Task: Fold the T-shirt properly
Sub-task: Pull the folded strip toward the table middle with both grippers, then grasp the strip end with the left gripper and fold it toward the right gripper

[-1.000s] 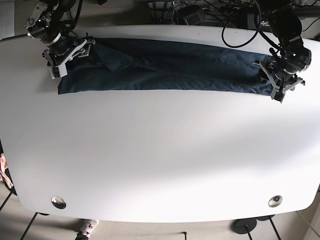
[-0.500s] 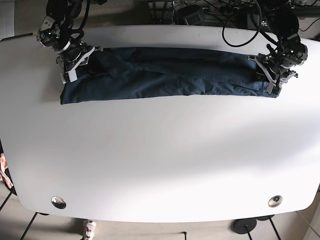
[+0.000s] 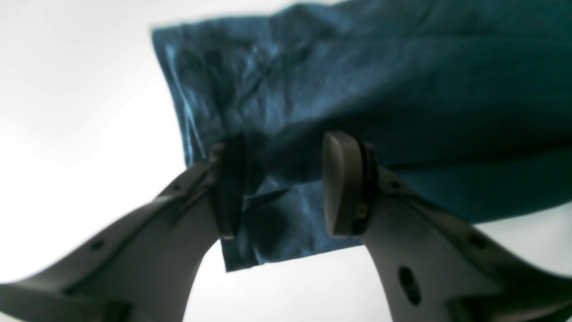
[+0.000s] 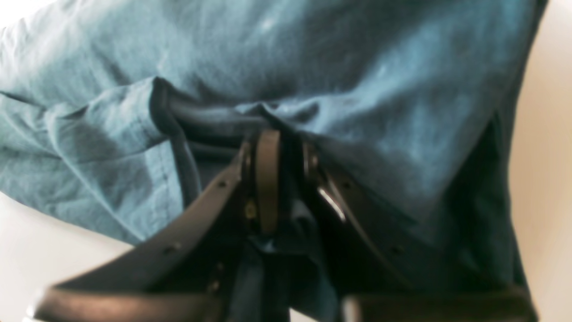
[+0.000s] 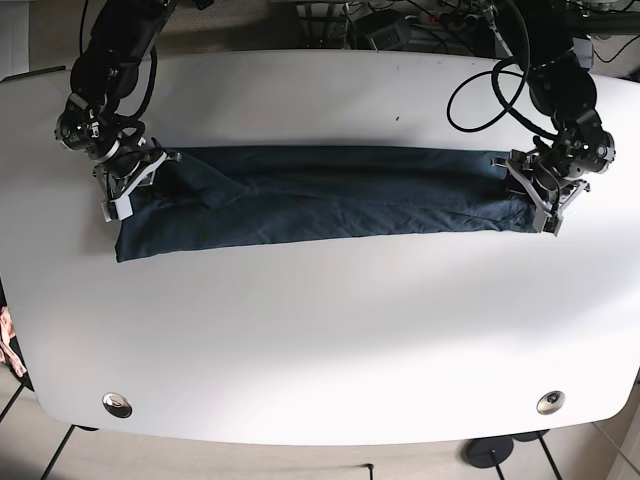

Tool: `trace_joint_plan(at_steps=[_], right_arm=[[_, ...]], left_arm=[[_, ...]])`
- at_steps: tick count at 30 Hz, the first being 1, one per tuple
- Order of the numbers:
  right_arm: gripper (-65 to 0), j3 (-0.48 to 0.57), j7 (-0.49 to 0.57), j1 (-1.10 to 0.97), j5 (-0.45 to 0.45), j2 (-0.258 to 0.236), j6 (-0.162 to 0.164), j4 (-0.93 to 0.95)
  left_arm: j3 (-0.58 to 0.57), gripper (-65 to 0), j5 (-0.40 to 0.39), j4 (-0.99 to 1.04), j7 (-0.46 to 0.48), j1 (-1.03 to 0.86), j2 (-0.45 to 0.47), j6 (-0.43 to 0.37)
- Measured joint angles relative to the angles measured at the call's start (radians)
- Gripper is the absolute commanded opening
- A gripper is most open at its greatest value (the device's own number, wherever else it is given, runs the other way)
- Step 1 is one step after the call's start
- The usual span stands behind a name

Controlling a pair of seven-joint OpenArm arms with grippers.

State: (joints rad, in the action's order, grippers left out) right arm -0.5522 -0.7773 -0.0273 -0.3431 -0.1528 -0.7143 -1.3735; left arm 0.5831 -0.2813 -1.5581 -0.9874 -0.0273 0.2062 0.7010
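Fabric of a dark navy-blue T-shirt (image 5: 320, 203), folded into a long narrow band, is lying across the far half of the white oval table (image 5: 330, 340), its long axis running side to side in the base view, from one arm to the other. No container is showing in any view.

At the band's end on the base view's right, the left gripper (image 3: 283, 183) is sitting at the cloth's short edge. In the left wrist view its two grey fingers (image 3: 342, 183) are standing spread, with a clear gap between the pads; the shirt's corner is lying in and beyond that gap, and whether either pad is touching cloth is not clear.

At the opposite end, the right gripper (image 4: 286, 179) is pressing nearly together on a bunched fold of the shirt, with blue cloth showing between its dark fingers (image 4: 267, 179) and draping over them. That end is looking rumpled, with a diagonal crease near the gripper in the base view.
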Motion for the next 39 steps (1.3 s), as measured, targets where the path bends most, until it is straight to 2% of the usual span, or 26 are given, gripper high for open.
trace_joint_plan(at_steps=[1, 2, 4, 6, 9, 12, 23, 28, 32, 35, 38, 39], right_arm=[[-58.7, 0.000, 0.000, 0.000, 0.000, 0.000, 0.000, 0.000], [-58.7, 0.000, 0.000, 0.000, 0.000, 0.000, 0.000, 0.000], [-58.7, 0.000, 0.000, -0.001, 0.000, 0.000, 0.006, 0.000], [-58.8, 0.000, 0.000, -0.001, 0.000, 0.000, 0.006, 0.000], [-58.8, 0.000, 0.000, -0.001, 0.000, 0.001, 0.006, 0.000], [-58.8, 0.000, 0.000, -0.001, 0.000, 0.001, 0.006, 0.000], [-58.8, 0.000, 0.008, -0.003, 0.000, 0.000, 0.006, 0.001], [-59.0, 0.000, 0.008, -0.003, 0.000, 0.001, 0.007, 0.001], [-59.0, -0.006, 0.008, -0.003, 0.000, 0.003, 0.007, 0.001], [-59.0, -0.006, 0.008, -0.003, 0.000, 0.003, 0.006, 0.001], [-59.1, -0.007, 0.008, -0.007, 0.000, 0.003, 0.007, 0.001], [-59.1, -0.007, 0.010, -0.010, 0.000, 0.003, 0.006, 0.001]], left_arm=[[0.060, -37.4, -0.076, -0.039, -0.025, -0.002, 0.002, 0.000], [0.096, -33.1, -0.117, -0.050, -0.045, 0.000, 0.006, -0.001], [0.159, -22.2, -0.183, -0.051, -0.083, 0.002, 0.014, -0.003], [0.199, -16.1, -0.230, -0.051, -0.091, -0.002, 0.011, -0.004], [0.221, -15.6, -0.287, -0.038, -0.090, -0.002, 0.008, -0.004], [0.232, -15.7, -0.388, 0.080, -0.091, -0.002, 0.037, -0.004], [0.234, -15.8, -0.403, 0.349, -0.072, 0.037, 0.078, -0.004], [0.195, -16.1, -0.421, 0.375, -0.055, 0.045, 0.085, -0.004], [0.064, -30.8, -0.423, 0.375, -0.059, 0.075, 0.079, -0.004], [0.049, -44.4, -0.424, 0.376, -0.060, 0.064, 0.077, -0.003], [0.035, -54.7, -0.416, 0.375, -0.068, 0.064, 0.082, -0.004], [0.035, -56.2, -0.413, 0.359, -0.074, 0.060, 0.079, -0.004]])
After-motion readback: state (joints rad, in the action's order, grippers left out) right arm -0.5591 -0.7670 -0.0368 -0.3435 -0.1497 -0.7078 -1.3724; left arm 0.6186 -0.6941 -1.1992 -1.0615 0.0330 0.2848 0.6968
